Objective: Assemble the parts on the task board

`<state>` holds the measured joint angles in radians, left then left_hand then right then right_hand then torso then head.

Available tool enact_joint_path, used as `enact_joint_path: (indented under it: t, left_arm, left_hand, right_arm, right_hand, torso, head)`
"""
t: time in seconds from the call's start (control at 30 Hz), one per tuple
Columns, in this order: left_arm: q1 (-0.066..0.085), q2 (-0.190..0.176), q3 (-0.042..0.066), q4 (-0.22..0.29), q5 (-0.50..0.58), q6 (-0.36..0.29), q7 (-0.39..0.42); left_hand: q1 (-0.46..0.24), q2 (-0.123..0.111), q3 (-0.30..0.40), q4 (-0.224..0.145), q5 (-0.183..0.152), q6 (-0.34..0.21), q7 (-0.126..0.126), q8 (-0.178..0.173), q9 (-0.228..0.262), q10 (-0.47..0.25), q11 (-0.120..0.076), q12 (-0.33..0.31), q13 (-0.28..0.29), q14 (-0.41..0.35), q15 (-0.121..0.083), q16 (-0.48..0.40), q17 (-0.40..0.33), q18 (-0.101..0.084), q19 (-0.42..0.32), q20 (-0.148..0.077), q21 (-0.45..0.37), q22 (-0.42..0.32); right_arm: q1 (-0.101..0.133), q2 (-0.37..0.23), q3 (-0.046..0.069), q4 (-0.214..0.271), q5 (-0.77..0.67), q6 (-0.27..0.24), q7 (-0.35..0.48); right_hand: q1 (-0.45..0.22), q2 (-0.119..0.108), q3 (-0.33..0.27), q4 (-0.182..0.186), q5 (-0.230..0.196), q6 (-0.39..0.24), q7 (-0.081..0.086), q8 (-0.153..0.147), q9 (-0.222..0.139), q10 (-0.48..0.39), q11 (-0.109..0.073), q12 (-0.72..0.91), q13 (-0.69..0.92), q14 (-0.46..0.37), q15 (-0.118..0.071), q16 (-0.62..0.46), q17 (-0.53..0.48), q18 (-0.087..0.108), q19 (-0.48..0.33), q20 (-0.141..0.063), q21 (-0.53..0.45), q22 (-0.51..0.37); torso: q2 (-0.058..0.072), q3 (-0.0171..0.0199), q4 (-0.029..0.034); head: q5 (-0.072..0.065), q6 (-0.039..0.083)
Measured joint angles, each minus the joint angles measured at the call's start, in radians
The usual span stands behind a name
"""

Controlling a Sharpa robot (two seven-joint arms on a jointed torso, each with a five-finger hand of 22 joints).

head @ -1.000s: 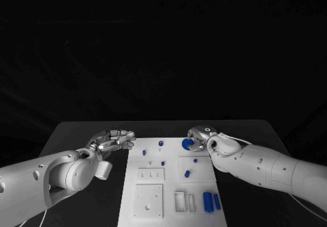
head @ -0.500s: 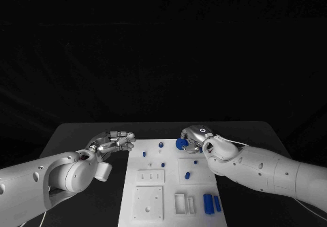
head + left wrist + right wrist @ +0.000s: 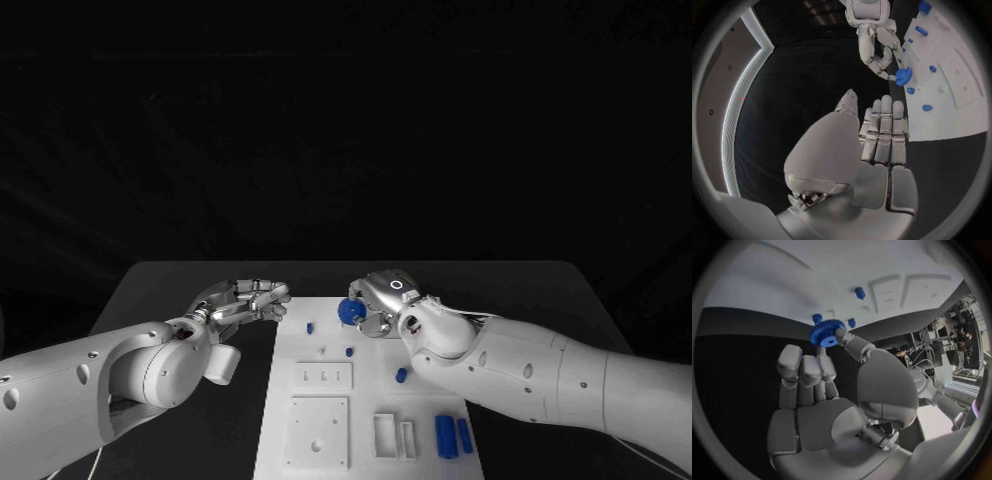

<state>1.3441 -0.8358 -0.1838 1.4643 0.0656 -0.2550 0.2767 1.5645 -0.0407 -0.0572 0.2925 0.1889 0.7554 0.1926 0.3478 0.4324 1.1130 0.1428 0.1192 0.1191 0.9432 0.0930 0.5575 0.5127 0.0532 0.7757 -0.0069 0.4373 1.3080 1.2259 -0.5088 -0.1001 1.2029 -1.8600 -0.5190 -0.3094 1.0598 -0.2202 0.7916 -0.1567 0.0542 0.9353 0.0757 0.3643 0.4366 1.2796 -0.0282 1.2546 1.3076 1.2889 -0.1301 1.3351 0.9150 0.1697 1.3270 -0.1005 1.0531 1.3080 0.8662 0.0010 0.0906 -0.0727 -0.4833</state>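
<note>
1. Head view: the right hand has a blue gear pinched at its fingertips, held just above the far end of the task board. A small blue peg stands on the board just beside the gear, and two more pegs sit a bit nearer the robot. The left hand hangs over the black bench just off the board's edge, fingers together and straight-ish, nothing in it.

2. Left wrist view: the left hand is flat, fingers side by side and stretched out, holding nothing. Beyond its fingertips the right hand pinches the gear over the board's edge.

3. Right wrist view: the right hand grips the toothed blue gear between thumb and a fingertip, the other fingers curled alongside. Blue pegs stand on the board past the gear.
</note>
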Motion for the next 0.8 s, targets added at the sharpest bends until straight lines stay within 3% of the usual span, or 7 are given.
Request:
enact_joint_path:
  t: [0.23, 0.33, 0.57, 0.8]
  left_arm:
    - [0.000, 0.007, 0.000, -0.004, 0.000, 0.000, 0.000]
    - [0.000, 0.011, 0.000, -0.007, 0.000, 0.000, 0.000]
    - [0.000, 0.013, 0.000, -0.010, 0.000, 0.000, 0.000]
    - [0.000, 0.015, 0.000, -0.013, -0.001, 0.000, 0.000]
  left_hand:
    - [0.000, 0.000, 0.000, 0.000, 0.000, 0.000, 0.000, 0.000, 0.000, 0.000, 0.000, -0.004, 0.000, 0.000, 0.000, 0.000, 0.000, -0.001, 0.000, 0.000, 0.000, 0.000]
    - [0.000, 0.000, 0.000, 0.000, 0.000, 0.000, 0.000, 0.000, 0.000, 0.000, 0.000, -0.004, 0.000, 0.000, 0.000, 0.000, 0.000, -0.001, 0.000, 0.000, 0.000, 0.000]
    - [0.000, 0.000, 0.000, 0.000, 0.000, 0.000, 0.000, 0.000, 0.000, 0.000, 0.000, -0.004, 0.000, 0.000, 0.000, 0.000, -0.001, -0.002, 0.000, 0.000, 0.000, 0.000]
    - [0.000, 0.000, 0.000, 0.000, 0.000, 0.000, 0.000, 0.000, 0.000, 0.000, 0.000, -0.004, 0.000, 0.000, 0.000, 0.000, -0.001, -0.007, 0.000, 0.000, 0.000, 0.000]
  right_arm:
    - [-0.002, 0.058, -0.029, -0.034, -0.026, -0.002, -0.020]
    - [-0.007, 0.076, -0.034, -0.056, -0.030, 0.000, -0.024]
    - [-0.022, 0.109, -0.038, -0.104, -0.034, 0.007, -0.029]
    - [-0.024, 0.126, -0.039, -0.134, -0.036, 0.014, -0.034]
  right_hand:
    - [0.000, 0.000, 0.003, 0.004, 0.000, 0.001, 0.000, -0.003, 0.000, 0.000, 0.000, 0.000, 0.000, 0.000, 0.000, -0.004, 0.001, 0.001, 0.000, 0.000, 0.004, 0.000]
    - [0.000, -0.006, 0.003, 0.004, 0.000, 0.001, 0.000, -0.003, 0.000, 0.000, 0.000, 0.000, 0.000, 0.000, 0.000, -0.004, 0.001, 0.001, 0.000, 0.000, 0.004, 0.000]
    - [0.000, -0.008, 0.003, 0.004, -0.001, 0.001, 0.000, -0.001, 0.000, 0.000, 0.000, 0.000, 0.000, 0.000, 0.000, -0.004, 0.001, 0.001, 0.000, 0.000, 0.004, 0.000]
    - [0.000, -0.008, 0.003, 0.004, -0.001, 0.001, 0.000, -0.001, 0.000, 0.000, 0.000, 0.000, 0.000, 0.000, 0.000, -0.004, 0.002, 0.001, 0.000, 0.000, 0.004, 0.000]
  torso:
    - [0.000, -0.0021, 0.0037]
    - [0.000, -0.0032, 0.0063]
    - [0.002, -0.0085, 0.0151]
    - [0.002, -0.0101, 0.0178]
  head:
    - [0.007, 0.002]
    - [0.008, 0.001]
    - [0.005, -0.002]
    - [0.004, -0.002]
